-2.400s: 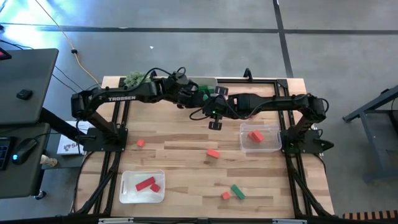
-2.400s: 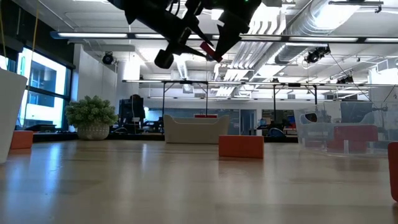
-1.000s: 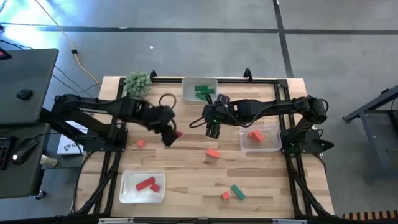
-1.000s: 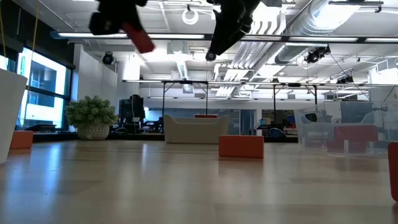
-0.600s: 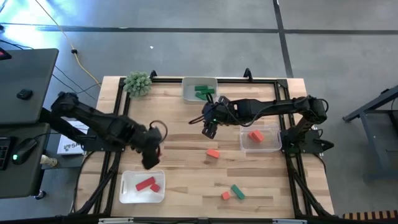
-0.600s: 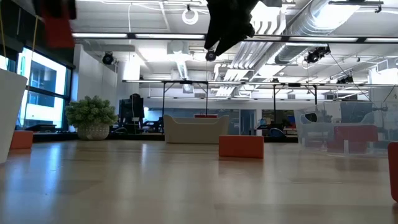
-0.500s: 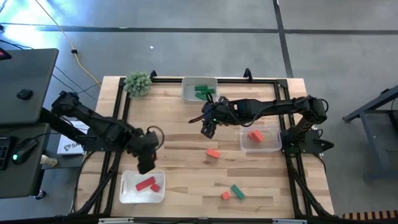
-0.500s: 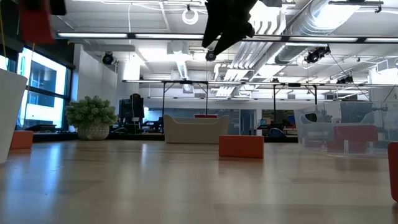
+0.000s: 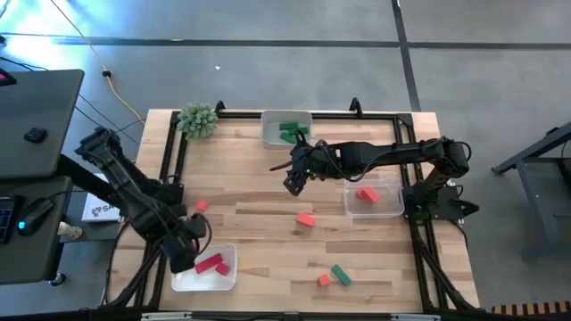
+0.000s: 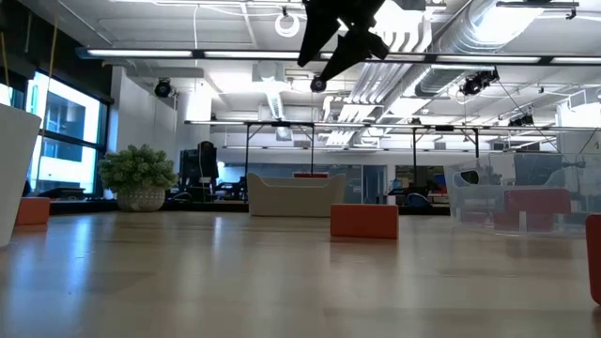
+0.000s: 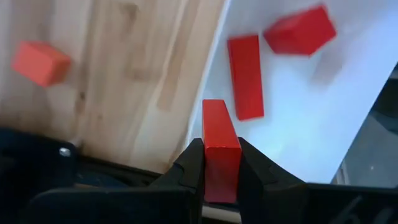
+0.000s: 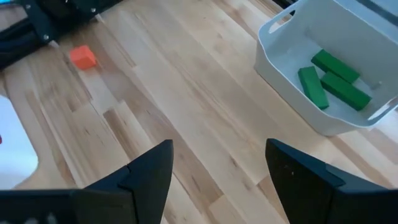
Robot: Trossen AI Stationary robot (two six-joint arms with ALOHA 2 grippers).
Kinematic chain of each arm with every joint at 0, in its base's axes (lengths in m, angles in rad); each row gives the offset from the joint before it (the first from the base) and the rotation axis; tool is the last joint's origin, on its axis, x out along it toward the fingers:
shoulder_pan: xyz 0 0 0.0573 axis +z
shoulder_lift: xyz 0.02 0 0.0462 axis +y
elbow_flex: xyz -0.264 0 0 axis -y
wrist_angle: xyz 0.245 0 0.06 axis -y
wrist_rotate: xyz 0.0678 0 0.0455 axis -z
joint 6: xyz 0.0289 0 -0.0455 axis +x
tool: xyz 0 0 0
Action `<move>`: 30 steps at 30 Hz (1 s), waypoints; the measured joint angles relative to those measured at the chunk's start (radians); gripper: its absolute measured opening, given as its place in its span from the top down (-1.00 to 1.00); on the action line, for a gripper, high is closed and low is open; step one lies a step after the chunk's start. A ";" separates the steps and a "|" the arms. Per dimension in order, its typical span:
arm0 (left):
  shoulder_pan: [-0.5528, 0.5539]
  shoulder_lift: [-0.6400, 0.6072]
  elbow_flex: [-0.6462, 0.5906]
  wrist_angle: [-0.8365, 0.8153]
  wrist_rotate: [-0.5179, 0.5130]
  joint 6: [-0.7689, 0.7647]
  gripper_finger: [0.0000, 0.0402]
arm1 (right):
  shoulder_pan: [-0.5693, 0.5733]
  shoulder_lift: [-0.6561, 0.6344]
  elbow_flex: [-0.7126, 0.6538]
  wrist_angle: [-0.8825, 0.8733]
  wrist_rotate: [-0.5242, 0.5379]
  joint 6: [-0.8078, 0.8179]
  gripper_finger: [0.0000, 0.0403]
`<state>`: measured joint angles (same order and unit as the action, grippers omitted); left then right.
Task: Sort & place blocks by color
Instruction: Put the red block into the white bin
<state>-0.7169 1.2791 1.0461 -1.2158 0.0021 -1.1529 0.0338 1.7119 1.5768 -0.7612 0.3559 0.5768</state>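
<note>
Left hand (image 11: 221, 171) is clamped on a red block (image 11: 219, 146), fingers (image 11: 189, 165) pressing both long sides, block sticking out past the tips. It sits over the near-left white tray (image 9: 230, 278), at the tray's left edge; in the high view the hand (image 9: 183, 259) covers that edge. Two more red blocks lie flat in that tray: a long one (image 11: 244, 76) and a shorter one (image 11: 299, 30), close together but whether they touch, cannot tell. Just outside the tray, on the bare desk (image 9: 268, 223), an orange-coral cube (image 11: 40, 62) sits on its own. Right hand (image 12: 214, 165) is spread wide, holding nothing, hovering above the desk's middle, near the far white tray (image 12: 323, 74); in the high view it shows at (image 9: 294, 181). That far tray holds three green blocks (image 12: 329, 81) lying together. Right side of the desk: clear tray (image 9: 393, 207) with two red-orange blocks (image 9: 366, 193) inside. Loose on the desk: an orange-coral block (image 9: 305, 219) mid-desk, a small orange one (image 9: 323, 280) and a green one (image 9: 341, 275) just beside each other near the front edge. Spiky green plant ball (image 9: 198, 119) at the far-left corner. Low view shows only the right arm's hand up high (image 10: 333, 42), and the mid-desk orange block (image 10: 364, 221) resting flat.
</note>
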 joint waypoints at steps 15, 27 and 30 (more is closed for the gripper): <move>-0.098 0.000 -0.176 0.167 0.032 -0.078 0.83 | 0.000 0.000 0.000 0.003 0.000 0.052 -0.22; -0.097 0.000 -0.282 0.343 0.057 -0.075 0.79 | 0.000 0.000 -0.004 -0.006 -0.017 0.103 -0.22; -0.094 0.000 -0.282 0.344 0.051 -0.075 0.71 | 0.002 0.009 -0.005 -0.013 -0.032 0.119 -0.22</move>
<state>-0.8113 1.2789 0.7643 -0.8722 0.0533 -1.2278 0.0354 1.7208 1.5723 -0.7744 0.3241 0.6962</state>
